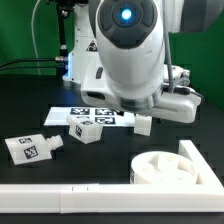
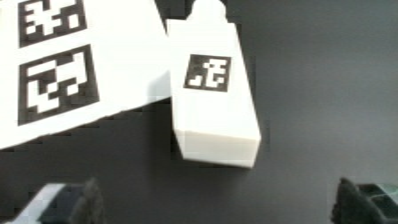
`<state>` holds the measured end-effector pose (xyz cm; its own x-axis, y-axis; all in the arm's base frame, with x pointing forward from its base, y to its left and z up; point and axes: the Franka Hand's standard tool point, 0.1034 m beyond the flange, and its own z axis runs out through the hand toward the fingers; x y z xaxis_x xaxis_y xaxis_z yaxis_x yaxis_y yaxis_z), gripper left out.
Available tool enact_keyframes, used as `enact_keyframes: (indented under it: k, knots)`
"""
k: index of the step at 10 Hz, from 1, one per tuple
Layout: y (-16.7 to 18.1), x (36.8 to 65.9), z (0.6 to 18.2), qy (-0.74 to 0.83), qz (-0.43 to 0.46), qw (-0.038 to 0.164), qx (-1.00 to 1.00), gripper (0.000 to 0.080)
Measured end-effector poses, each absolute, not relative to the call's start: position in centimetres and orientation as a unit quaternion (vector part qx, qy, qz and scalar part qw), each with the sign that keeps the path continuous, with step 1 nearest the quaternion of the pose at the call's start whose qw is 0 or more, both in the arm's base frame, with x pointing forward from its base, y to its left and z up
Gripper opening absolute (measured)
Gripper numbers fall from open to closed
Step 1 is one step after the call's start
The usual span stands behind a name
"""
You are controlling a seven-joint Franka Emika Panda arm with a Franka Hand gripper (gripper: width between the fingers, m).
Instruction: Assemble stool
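Observation:
The round white seat [image 1: 165,168] lies at the front on the exterior view's right, sockets up. Three stubby white legs with tags lie on the black table: one [image 1: 30,148] on the exterior view's left, one [image 1: 85,127] in front of the marker board, and one [image 1: 143,124] just under the arm's hand. In the wrist view that third leg [image 2: 217,90] lies flat beside the marker board [image 2: 71,70]. My gripper [image 2: 214,205] is open and empty above the table. Its dark fingertips [image 2: 63,205] stand wide apart, short of the leg's blunt end.
The marker board [image 1: 95,113] lies flat under the arm. A long white rail [image 1: 60,200] runs along the front edge and turns up beside the seat on the exterior view's right [image 1: 197,160]. The arm's body [image 1: 130,50] hides the table's back.

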<state>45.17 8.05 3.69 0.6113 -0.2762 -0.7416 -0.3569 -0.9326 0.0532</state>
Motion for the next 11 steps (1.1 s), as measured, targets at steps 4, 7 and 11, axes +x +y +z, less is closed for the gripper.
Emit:
enact_keyframes:
  k: [4, 7, 11]
  knots:
    - [8.4, 44.7, 3.6, 0.177, 0.409, 0.047, -0.894, 0.0649]
    - [9.3, 41.8, 3.0, 0.190, 0.456, 0.053, -0.868, 0.0649]
    - [9.3, 41.2, 2.2, 0.194, 0.462, 0.051, -0.864, 0.0649]
